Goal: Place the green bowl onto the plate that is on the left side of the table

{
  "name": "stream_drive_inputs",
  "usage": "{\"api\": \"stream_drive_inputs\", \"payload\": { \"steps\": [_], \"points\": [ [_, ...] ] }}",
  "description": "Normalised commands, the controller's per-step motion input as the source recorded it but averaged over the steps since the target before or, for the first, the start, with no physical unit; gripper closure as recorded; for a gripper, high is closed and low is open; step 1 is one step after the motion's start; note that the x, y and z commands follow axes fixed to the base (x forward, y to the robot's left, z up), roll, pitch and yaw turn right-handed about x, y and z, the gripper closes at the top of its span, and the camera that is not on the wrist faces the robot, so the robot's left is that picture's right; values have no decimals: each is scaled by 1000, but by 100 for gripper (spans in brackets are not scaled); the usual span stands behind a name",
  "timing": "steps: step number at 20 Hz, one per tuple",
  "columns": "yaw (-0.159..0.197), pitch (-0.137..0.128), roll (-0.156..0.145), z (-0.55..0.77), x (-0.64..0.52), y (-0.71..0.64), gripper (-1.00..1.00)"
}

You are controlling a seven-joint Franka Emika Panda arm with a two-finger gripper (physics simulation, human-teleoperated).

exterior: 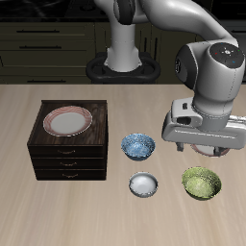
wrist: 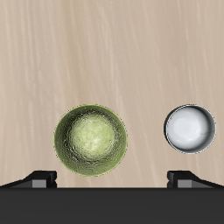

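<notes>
Wooden tabletop (exterior: 38,207) fills the exterior view, with dark kitchen cabinets across the top of the frame. White-and-grey Franka arm (exterior: 207,72) comes down at the right of the frame. Its gripper (exterior: 205,146) hangs above the table, clear of the bowls, and holds nothing. Jaw spacing is hard to read from this view.

Round olive-green bowl with a mottled yellowish inside (exterior: 202,183) sits upright on the table at lower right, just below the gripper in frame and apart from it. Small white-grey bowl (exterior: 143,184) is lower centre, beside the green one, not touching. Blue patterned bowl (exterior: 137,146) is just above the white one in frame. Dark wooden drawer cabinet (exterior: 67,154) stands at left, with a round plate with a pinkish-red rim and pale centre (exterior: 67,121) lying flat on top. A reddish patch shows under the gripper body; I can't tell what it is.

Wrist view: bare pale wood grain, green bowl (wrist: 91,140) upright, white-grey bowl (wrist: 190,129) well apart from it. Two dark fingertips (wrist: 40,178) poke out at the frame edge, spread wide, nothing between them, so the claw is released.
</notes>
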Motion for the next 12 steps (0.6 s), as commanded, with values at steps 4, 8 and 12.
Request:
{"api": "stream_drive_inputs", "payload": {
  "steps": [4, 8, 12],
  "points": [
    [1, 19, -23, -223, 56, -105, -100],
    [10, 8, -4, -271, 31, -35, -100],
    [12, 13, 11, -295, 8, 85, -100]
  ]
}}
